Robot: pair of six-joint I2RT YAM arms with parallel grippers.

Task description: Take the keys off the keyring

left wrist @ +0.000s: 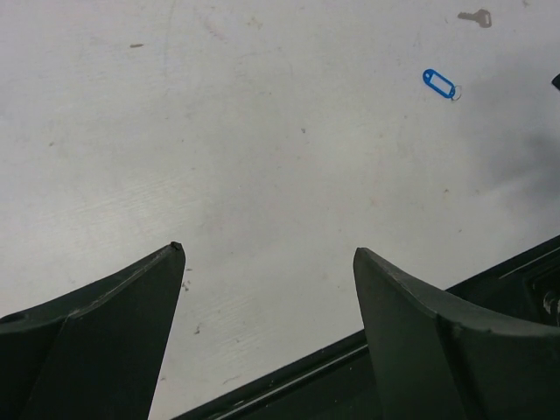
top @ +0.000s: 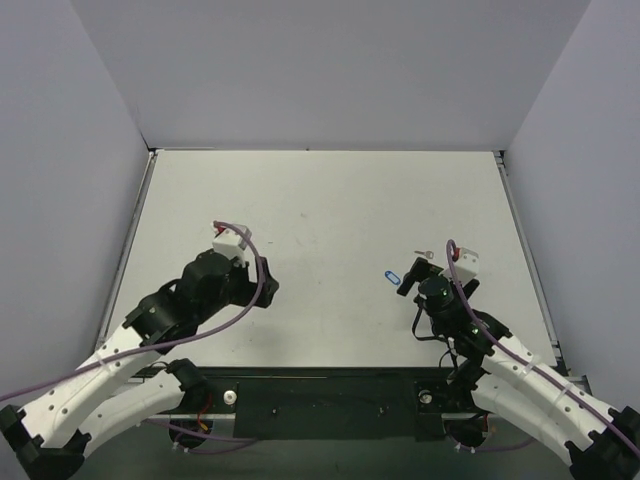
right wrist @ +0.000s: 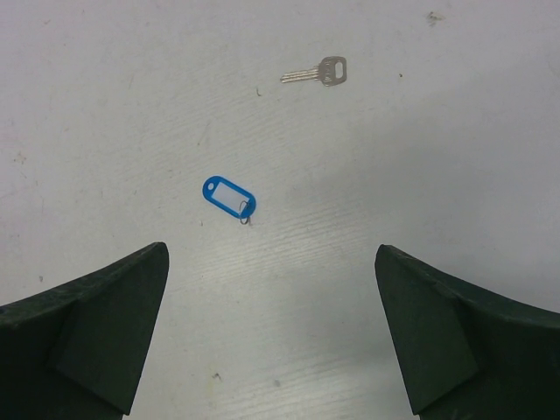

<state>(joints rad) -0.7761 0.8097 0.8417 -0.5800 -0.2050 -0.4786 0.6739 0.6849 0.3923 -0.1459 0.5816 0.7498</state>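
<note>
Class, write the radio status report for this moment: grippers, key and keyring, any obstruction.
Left gripper open, empty. Right gripper open, empty, near the keyring. Key off the ring, lying apart from it. Nothing in the way.

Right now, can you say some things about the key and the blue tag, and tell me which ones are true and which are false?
1. The key lies on the table, apart from the tag. True.
2. The right gripper is holding the tag. False: it is open and empty, and the tag lies on the table.
3. The left gripper is open with nothing in it. True.
4. The tag is red. False: it is blue with a pale middle.
5. The key hangs on the ring. False: the ring sits at the tag's end with no key on it.
</note>
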